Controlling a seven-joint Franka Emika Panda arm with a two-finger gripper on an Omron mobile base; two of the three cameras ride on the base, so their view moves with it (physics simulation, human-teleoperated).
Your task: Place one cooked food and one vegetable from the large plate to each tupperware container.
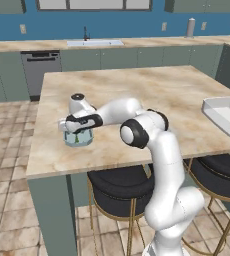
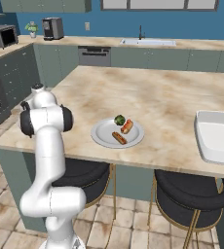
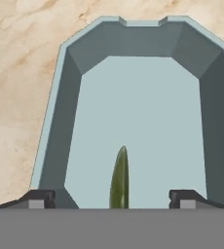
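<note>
Claw (image 1: 77, 131) sits directly over my small pale teal translucent tub with cut corners (image 1: 78, 138) in the left base view, near the left front part of the beige marbled island countertop (image 1: 152, 90). Tub is right under the hand, touching the counter. Finger spread can't be read from this angle, the hand body hides it. Larger white rectangular tub with rounded corners (image 1: 227, 115) is well off to the right of the claw, at the counter's right edge. Two black round stools with brass legs (image 1: 119, 187) stand below the front edge.

Right base view: my white arm blocks the hand, so no read on the claw. Wide round pale grey-white plate with a raised rim (image 2: 100, 137) is on the counter to the right of my arm, near the front edge. On it: two hot dogs in buns (image 2: 123, 132) and a dark green leafy vegetable (image 2: 119, 119) at the back of the plate, next to the upper hot dog. White tub (image 2: 216, 138) is further right, apart from the plate.

Hand view: claw (image 3: 113, 199) is wide open, dark fingertips (image 3: 38, 198) far apart at the bottom. Teal tub (image 3: 65, 121) lies straight ahead, its pale floor between the tips. A narrow pointed green vegetable piece (image 3: 120, 180) is midway between the tips, touching neither. It rests on the tub floor.
</note>
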